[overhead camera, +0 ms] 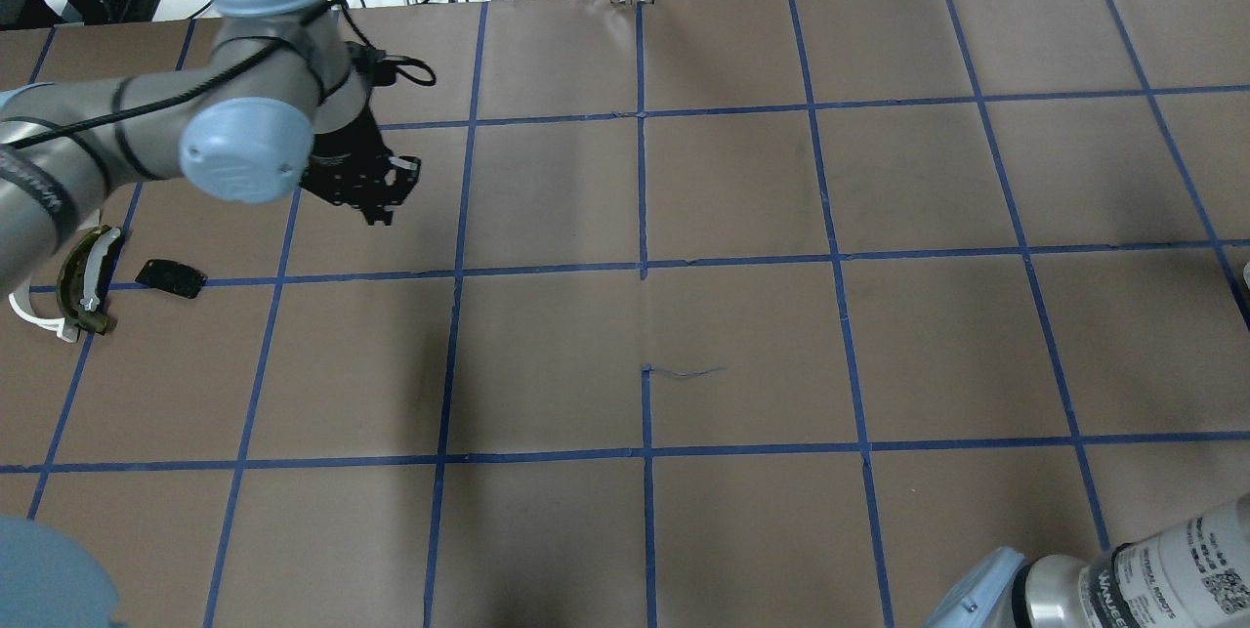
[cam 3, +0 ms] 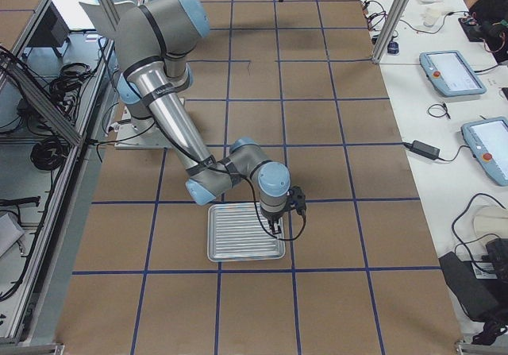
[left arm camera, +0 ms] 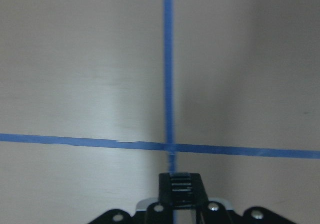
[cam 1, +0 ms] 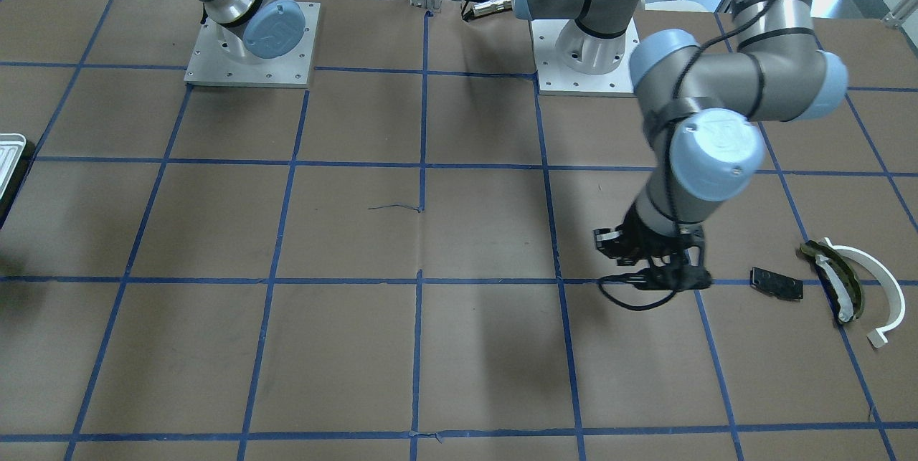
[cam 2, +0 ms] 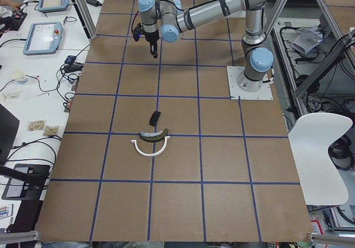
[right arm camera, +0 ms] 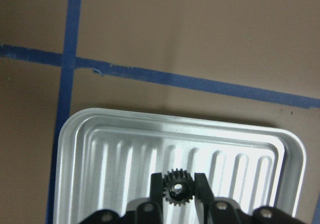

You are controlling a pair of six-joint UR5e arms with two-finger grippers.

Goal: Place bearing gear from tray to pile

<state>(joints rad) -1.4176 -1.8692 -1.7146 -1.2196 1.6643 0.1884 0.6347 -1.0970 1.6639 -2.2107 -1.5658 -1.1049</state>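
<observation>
In the right wrist view my right gripper (right arm camera: 176,180) is shut on a tiny black toothed bearing gear (right arm camera: 176,190) with a centre hole, over the ribbed floor of the white tray (right arm camera: 100,149). The exterior right view shows this gripper (cam 3: 274,226) at the tray's (cam 3: 234,236) right side. A second small black piece is in my left gripper. My left gripper (cam 1: 645,267) is shut on it, hovering over the paper left of the pile: a black plate (cam 1: 776,283), an olive strip (cam 1: 838,276) and a white arc (cam 1: 881,282). The left gripper (overhead camera: 376,190) is also in the overhead view.
The table is brown paper with a blue tape grid (cam 1: 423,279). The pile also shows in the overhead view at far left, with the black plate (overhead camera: 170,277) nearest my left gripper. The tray's corner (cam 1: 8,153) shows at the front-facing view's left edge. Both arm bases (cam 1: 251,45) stand at the back.
</observation>
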